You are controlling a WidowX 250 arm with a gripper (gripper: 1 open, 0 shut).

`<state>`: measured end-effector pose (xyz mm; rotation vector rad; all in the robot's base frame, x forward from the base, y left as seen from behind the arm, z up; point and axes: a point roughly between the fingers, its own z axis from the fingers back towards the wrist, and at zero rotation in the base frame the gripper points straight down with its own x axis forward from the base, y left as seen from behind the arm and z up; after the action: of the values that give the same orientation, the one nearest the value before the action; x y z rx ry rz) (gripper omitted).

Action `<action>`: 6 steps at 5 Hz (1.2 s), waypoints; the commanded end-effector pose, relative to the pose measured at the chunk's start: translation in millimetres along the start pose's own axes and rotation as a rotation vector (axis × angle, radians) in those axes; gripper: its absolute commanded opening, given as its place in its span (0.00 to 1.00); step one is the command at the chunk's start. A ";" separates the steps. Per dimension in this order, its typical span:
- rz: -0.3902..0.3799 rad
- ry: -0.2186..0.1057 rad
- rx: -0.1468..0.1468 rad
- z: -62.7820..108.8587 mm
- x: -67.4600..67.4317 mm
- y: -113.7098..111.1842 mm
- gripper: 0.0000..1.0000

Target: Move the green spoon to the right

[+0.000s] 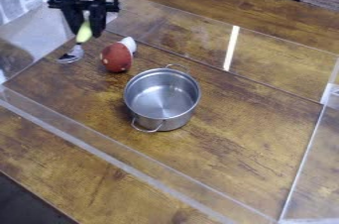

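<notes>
The green spoon (81,36) hangs tilted from my gripper (86,26), which is shut on its yellow-green handle. Its silver bowl (69,57) points down and to the left, low over the wooden table at the far left. The gripper's black fingers come straight down from above, at the top left of the view. Just right of the spoon lies the red-and-white rounded object (119,55).
A steel pot (162,97) with small side handles stands in the middle of the table, to the right of and nearer than the spoon. Clear plastic walls (146,173) fence the work area on all sides.
</notes>
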<state>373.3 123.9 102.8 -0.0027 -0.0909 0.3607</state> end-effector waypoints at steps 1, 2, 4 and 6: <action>-0.012 -0.126 -0.023 59.1 2.1 -33.4 0.00; -0.024 -0.135 -0.044 74.0 -3.2 -63.0 0.00; -0.139 -0.128 -0.080 76.4 -26.3 -125.2 0.00; -0.272 -0.116 -0.118 68.8 -59.5 -169.8 0.00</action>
<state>374.7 -53.7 132.7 -0.0661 -0.1258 0.0949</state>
